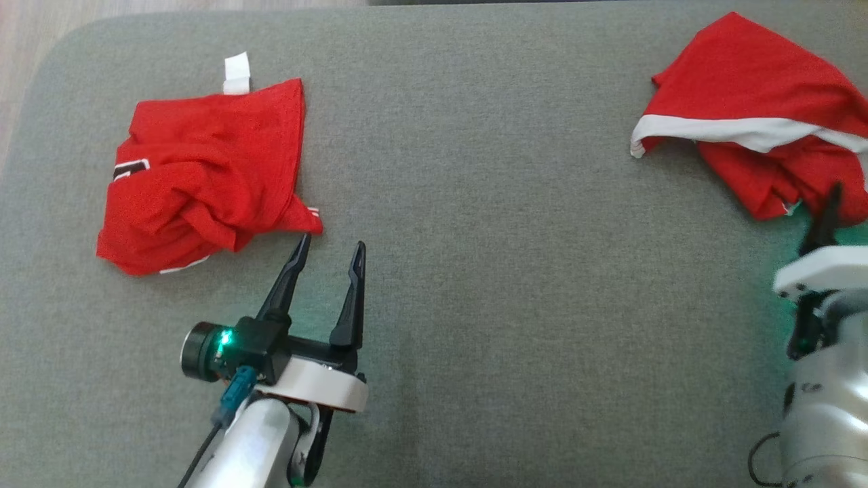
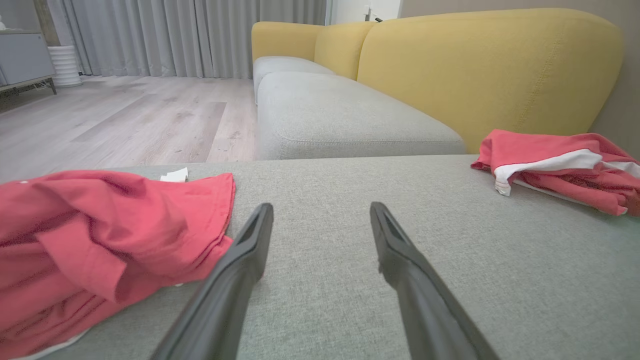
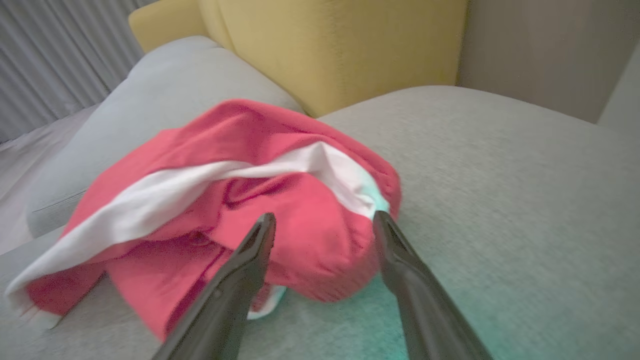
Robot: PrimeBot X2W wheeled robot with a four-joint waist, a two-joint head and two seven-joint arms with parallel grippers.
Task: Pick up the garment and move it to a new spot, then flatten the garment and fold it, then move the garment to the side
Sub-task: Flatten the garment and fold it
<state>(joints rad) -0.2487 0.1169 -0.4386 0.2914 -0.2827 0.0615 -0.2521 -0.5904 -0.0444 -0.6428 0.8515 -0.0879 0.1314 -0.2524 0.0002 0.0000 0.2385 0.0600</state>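
On the grey cushion (image 1: pixel 475 169): white-striped red garment (image 1: pixel 746 74), soft and light, we judge.
Hold: its bunched near edge.
Grippers: left gripper (image 1: pixel 332 241), right gripper (image 3: pixel 324 216) released, empty.

The left garment (image 1: pixel 196 176) and the right garment (image 1: pixel 753 115) lie well apart on the cushion (image 1: pixel 475 203).

Soft, even room light leaves only faint shadows on the grey cushion (image 1: pixel 475 169), a green glow tints its right edge and the white-banded red garment (image 3: pixel 300 240) there, the right wrist view is blurred throughout, and both wrist views bow toward their edges.
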